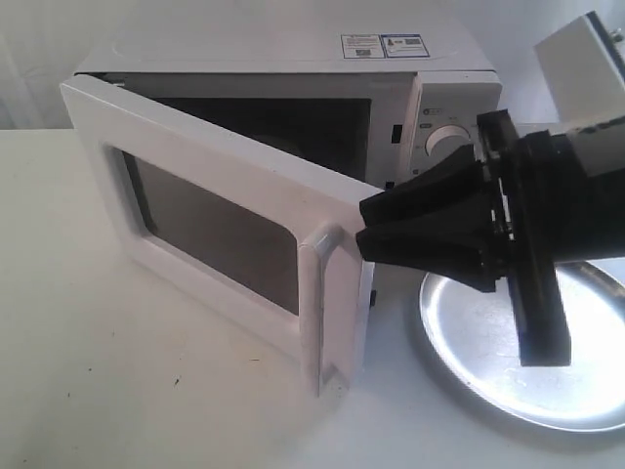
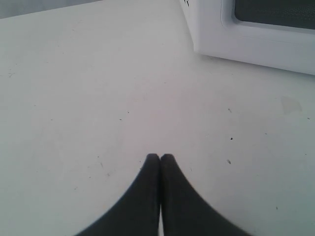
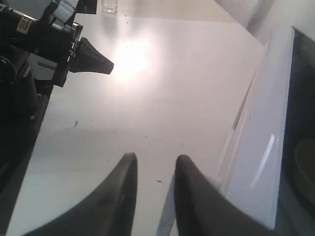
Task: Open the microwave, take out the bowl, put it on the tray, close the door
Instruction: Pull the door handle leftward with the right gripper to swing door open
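The white microwave [image 1: 293,59] stands at the back with its door [image 1: 215,225] swung partly open toward me. My right gripper [image 1: 361,227] is at the door's free edge, just above the vertical handle [image 1: 317,303]. In the right wrist view this gripper [image 3: 156,160] is open, and a pale strip of the handle [image 3: 167,216] lies low between its fingers. The silver tray [image 1: 469,332] lies on the table under the right arm. My left gripper [image 2: 160,156] hangs shut and empty over bare table, well away from the door. The bowl is hidden.
The right arm's black wrist [image 1: 547,244] covers part of the tray and the dials. A small glass jar [image 3: 109,6] stands at the table's far edge. The left arm [image 3: 93,61] shows in the right wrist view.
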`<control>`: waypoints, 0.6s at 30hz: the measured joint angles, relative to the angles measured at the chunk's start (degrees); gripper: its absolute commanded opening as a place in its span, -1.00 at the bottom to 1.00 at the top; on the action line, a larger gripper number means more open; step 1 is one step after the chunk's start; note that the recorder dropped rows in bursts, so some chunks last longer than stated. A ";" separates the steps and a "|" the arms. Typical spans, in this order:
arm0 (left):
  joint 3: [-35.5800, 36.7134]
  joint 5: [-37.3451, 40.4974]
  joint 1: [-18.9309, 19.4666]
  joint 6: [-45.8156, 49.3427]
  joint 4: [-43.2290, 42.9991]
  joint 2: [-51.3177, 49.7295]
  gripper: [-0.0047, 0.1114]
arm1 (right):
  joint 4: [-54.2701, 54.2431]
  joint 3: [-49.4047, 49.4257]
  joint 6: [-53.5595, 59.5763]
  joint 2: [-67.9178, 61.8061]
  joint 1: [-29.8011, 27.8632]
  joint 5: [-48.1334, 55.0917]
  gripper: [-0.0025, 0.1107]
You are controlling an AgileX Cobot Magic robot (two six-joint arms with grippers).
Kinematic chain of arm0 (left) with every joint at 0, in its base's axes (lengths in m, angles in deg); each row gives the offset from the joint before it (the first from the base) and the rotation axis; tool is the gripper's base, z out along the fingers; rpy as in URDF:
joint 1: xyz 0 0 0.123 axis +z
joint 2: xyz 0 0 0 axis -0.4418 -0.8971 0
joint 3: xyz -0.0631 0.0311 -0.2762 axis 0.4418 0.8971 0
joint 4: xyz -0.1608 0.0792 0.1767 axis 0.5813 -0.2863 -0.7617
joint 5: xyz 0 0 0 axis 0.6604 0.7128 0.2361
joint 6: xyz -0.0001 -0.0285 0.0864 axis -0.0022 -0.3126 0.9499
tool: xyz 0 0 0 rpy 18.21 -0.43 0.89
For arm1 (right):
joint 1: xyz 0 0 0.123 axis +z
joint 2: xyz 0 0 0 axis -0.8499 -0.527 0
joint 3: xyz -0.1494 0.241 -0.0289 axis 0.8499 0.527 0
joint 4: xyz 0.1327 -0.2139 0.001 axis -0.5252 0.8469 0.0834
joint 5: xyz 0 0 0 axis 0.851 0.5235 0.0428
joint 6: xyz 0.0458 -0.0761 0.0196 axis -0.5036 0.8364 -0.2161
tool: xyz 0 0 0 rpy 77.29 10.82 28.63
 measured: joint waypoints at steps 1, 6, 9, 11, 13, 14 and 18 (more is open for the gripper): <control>0.00 0.00 0.00 0.00 0.00 0.00 -0.92 | 0.00 0.00 -0.01 0.68 0.00 0.62 -0.81; 0.00 0.00 0.00 0.00 0.00 0.00 -0.92 | -1.17 0.14 -2.25 1.26 0.00 15.42 -0.96; 0.00 0.00 0.00 0.00 0.00 0.00 -0.92 | -6.08 0.25 -3.41 -0.99 0.00 28.24 -0.96; 0.00 0.00 0.00 0.00 0.00 0.00 -0.92 | -8.89 0.25 -3.39 -3.09 0.00 33.69 -0.96; 0.00 0.00 0.00 0.00 0.00 0.00 -0.92 | -11.16 0.34 -3.16 -5.62 0.00 35.88 -0.96; 0.00 0.00 0.00 0.00 0.00 0.00 -0.92 | -12.07 0.34 -2.46 -7.13 0.00 35.40 -0.96; 0.00 0.00 0.00 0.00 0.00 0.00 -0.92 | -13.19 0.23 1.87 -13.14 0.09 20.62 -0.96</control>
